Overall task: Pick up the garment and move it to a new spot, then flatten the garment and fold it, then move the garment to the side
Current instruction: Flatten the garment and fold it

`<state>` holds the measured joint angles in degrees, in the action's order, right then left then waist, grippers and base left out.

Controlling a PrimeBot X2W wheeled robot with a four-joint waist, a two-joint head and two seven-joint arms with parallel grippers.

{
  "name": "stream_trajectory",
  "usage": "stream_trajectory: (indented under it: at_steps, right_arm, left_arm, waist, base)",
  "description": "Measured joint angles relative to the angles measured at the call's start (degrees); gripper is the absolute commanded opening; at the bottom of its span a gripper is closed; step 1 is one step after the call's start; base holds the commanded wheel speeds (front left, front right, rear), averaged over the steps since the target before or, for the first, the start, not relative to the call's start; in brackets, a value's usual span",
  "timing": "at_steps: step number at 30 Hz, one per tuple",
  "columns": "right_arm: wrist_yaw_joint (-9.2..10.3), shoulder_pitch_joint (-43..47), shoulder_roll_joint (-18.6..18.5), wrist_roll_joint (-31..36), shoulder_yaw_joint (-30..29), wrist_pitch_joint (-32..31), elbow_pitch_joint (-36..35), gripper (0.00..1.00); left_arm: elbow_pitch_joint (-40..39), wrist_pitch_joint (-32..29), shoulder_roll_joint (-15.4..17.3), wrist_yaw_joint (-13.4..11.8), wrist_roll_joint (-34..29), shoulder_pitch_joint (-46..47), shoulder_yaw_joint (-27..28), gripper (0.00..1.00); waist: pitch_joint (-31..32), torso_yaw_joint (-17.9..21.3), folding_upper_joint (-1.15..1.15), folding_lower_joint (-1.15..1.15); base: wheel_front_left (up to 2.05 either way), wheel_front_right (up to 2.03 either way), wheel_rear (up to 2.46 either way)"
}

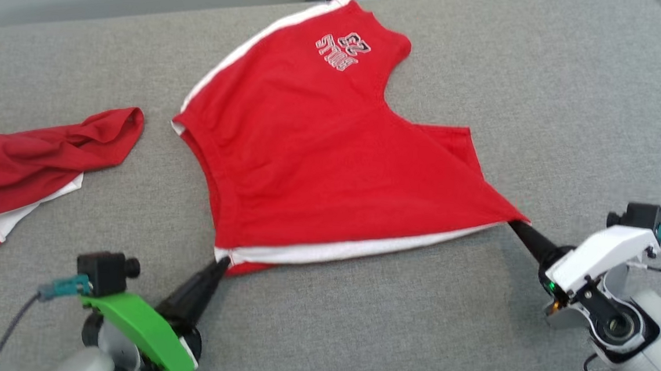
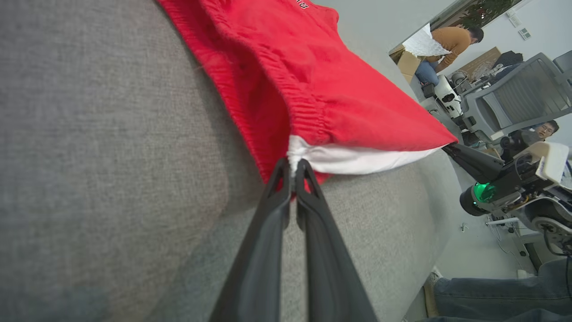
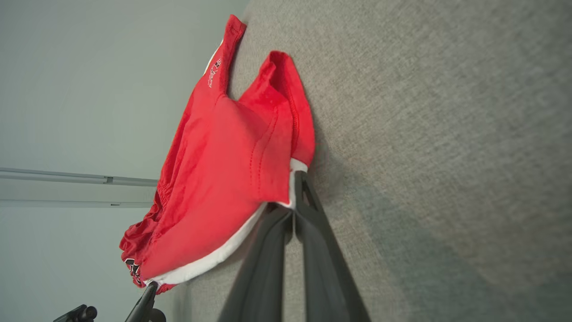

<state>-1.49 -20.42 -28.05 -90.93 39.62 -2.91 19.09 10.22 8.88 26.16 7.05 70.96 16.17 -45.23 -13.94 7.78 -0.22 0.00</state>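
Flattening looks to be the step in hand. The red garment (image 1: 320,167), a pair of shorts with white side stripes, lies spread on the grey upholstered surface (image 1: 547,78), and both tools grip its near edge. The left tool (image 1: 221,265) is clenched on the near-left corner, where the gathered waistband meets the white stripe. The right tool (image 1: 513,224) is clenched on the near-right corner, and the white-edged hem (image 1: 361,249) is drawn nearly taut between them.

The cloth is not yet flat. One leg, the one with lettering (image 1: 343,49), reaches away from the robot, while the other leg (image 1: 450,138) extends to the right, its opening's corner held by the right tool. In the right wrist view, the fabric rises in a hump off the surface.

The next move, as I judge it, calls for an even pull by both arms together – toward the robot and slightly outward – so that the hump settles before any fold. An uneven tug would likely skew the shorts.

A second red garment (image 1: 35,159) lies crumpled at the left, near but apart from the shorts. It would crowd a sideways move in that direction – the right side has more room. A person's legs in jeans (image 2: 491,290) show beyond the surface's edge (well clear of the work).
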Motion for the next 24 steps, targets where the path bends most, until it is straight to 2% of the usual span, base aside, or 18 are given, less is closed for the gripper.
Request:
stream_trajectory:
  at_steps: [5,11,19,24]
  right_arm:
    - [-0.01,6.3,-2.3,-0.9,1.5,-1.2,-1.2,0.0]
    - [-0.02,10.2,-5.6,-1.1,1.6,-1.3,-6.5,0.0]
    - [0.12,10.7,-7.8,1.4,3.1,-1.4,-7.9,0.0]
    - [1.21,10.7,-7.7,4.3,4.4,-0.6,-7.3,0.0]
  left_arm:
    - [-1.7,1.0,-0.3,0.0,0.7,-6.7,-2.2,0.0]
    - [-5.9,1.9,0.5,0.0,1.9,-11.5,-2.9,0.0]
    - [-7.4,2.6,1.8,0.0,2.5,-12.6,-2.6,0.0]
    - [-6.7,1.7,1.8,0.0,2.5,-12.4,-3.3,0.0]
  waist:
    - [3.8,-0.5,0.0,0.0]
    - [7.0,-1.2,0.0,0.0]
    - [6.7,-1.1,0.0,0.0]
    - [5.8,-0.9,0.0,0.0]
  base:
    - [0.0,0.0,0.0]
    - [0.0,0.0,0.0]
    - [0.0,0.0,0.0]
    - [0.0,0.0,0.0]
